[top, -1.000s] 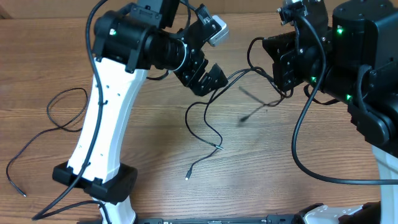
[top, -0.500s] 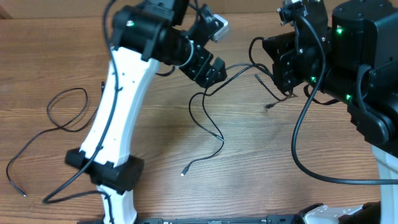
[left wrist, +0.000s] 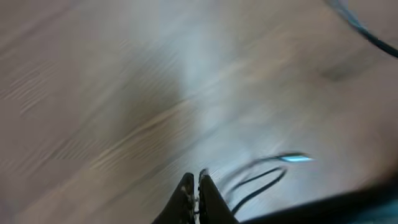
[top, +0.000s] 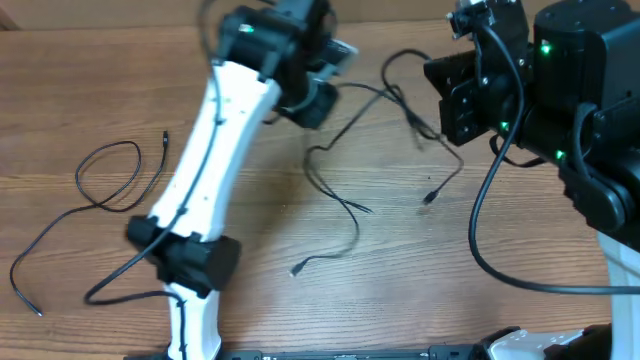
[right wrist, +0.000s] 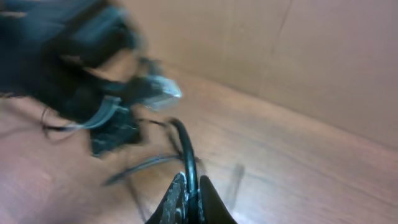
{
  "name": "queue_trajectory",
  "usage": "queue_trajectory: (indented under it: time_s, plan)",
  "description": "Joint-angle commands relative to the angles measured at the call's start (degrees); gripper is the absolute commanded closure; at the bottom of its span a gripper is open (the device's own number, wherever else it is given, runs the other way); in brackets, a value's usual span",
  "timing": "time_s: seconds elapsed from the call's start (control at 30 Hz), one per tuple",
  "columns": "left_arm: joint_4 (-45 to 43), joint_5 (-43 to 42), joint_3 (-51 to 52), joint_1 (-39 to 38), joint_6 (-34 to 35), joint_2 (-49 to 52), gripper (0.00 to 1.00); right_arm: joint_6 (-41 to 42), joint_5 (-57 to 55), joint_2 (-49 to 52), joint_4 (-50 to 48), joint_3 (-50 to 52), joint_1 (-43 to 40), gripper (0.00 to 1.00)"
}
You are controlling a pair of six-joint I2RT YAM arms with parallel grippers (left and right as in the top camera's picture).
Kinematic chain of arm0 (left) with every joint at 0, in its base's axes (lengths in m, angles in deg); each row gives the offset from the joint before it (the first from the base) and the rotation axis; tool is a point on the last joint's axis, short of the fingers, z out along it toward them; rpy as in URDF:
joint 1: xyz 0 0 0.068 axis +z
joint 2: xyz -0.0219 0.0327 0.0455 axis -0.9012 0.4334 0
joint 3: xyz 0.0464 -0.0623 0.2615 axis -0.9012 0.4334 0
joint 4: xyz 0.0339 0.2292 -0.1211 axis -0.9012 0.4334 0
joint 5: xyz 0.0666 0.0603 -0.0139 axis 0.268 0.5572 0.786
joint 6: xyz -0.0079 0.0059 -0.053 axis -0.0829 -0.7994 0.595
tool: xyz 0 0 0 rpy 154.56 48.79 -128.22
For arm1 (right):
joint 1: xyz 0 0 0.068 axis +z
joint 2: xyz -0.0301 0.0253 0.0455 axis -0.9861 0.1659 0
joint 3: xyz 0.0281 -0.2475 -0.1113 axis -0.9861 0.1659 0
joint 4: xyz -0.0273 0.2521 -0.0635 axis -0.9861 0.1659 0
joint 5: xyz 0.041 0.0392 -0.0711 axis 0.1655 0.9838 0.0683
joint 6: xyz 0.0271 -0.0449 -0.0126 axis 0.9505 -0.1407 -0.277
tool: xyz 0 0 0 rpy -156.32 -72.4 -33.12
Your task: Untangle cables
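Cables (top: 357,232): thin black cords strung between the two arms at the back middle of the table (top: 250,300); slack loops hang down to the wood; two small plug ends lie free below
Loose cable (top: 79,180): one cord lies well apart on the left side; an open loop with a long tail (clear of the tangle, by the look of it)
Left gripper (left wrist: 196,186): fingers pressed together, up at the tangle's left end; the wrist view is too blurred to tell whether a strand is caught between them
Right gripper (right wrist: 186,190): pinching a black cord that arches up from between its fingers
Handling: light and limp, I judge; the cords will sag and swing when pulled; the smooth jacket may slide through the pads; plug ends are likely to snag in loops
Where to hold: on a plain run of cord close to a crossing, not at a plug; ease the strands apart, so the crossing opens rather than tightens
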Motion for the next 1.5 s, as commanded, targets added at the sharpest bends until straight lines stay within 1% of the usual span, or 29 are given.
queue_trajectory:
  time_s: [0.0,0.07,0.2,0.33,0.43,0.57,0.67,0.7,0.8,0.87,0.93,1.17,1.3,1.4,1.43,1.47]
  plan:
    - [2.40,17.51,-1.86,9.84,10.12,-9.01,0.96,2.67,-1.03,0.07,-2.29,-0.46,-6.23,0.96]
    - [2.38,16.81,-1.81,16.11,12.07,-12.17,0.96,4.59,-0.57,0.17,-3.41,-0.46,-12.07,0.96]
    - [2.36,13.29,-1.81,27.74,12.41,-17.77,0.96,6.47,2.82,0.81,-4.22,-0.46,-25.73,0.96]
    - [2.36,10.91,-1.81,37.79,11.98,-22.67,0.96,6.86,11.39,1.84,-4.79,-0.46,-39.74,0.96]
    - [2.34,8.90,-1.84,41.97,11.93,-24.90,0.96,8.92,15.15,2.71,-5.20,-0.46,-47.15,0.96]
    - [2.19,7.72,-1.81,43.34,11.96,-25.81,0.96,9.20,16.02,3.54,-4.39,-0.46,-51.91,0.96]
    - [1.49,0.28,-1.81,42.03,10.47,-25.49,0.96,7.37,16.96,3.54,-2.43,-0.46,-50.64,0.96]
    - [1.11,-0.70,-1.81,41.27,10.49,-25.35,0.96,7.41,17.03,3.52,-2.12,-0.46,-49.62,0.96]
    - [-0.20,-1.57,-1.81,36.81,10.43,-24.96,0.96,7.13,16.96,3.52,-1.68,-0.46,-43.91,0.96]
    - [-1.44,-2.19,-1.81,30.60,9.79,-24.72,0.96,6.08,16.68,3.52,-1.20,-0.46,-38.25,0.96]
    - [-1.97,-2.14,-1.81,27.82,9.79,-24.50,0.96,6.08,15.87,3.52,-1.09,-0.46,-35.58,0.96]
    - [-3.28,-2.29,-1.81,20.79,9.29,-21.66,0.96,6.05,15.67,3.52,0.09,-0.46,-30.18,0.96]
    - [-3.32,-2.97,-1.81,18.69,8.94,-18.75,0.96,6.05,15.67,3.52,0.87,-0.46,-28.06,0.96]
    - [-3.04,-5.27,-1.81,17.53,8.92,-16.02,0.96,6.03,15.67,3.52,1.09,-0.46,-26.95,0.96]
    - [-2.93,-6.03,-1.81,17.22,8.92,-15.06,0.95,5.81,15.69,3.52,1.11,-0.46,-26.62,0.96]
    - [-2.73,-6.64,-1.81,16.96,8.92,-14.19,0.86,5.73,15.67,3.52,1.11,-0.46,-26.32,0.96]
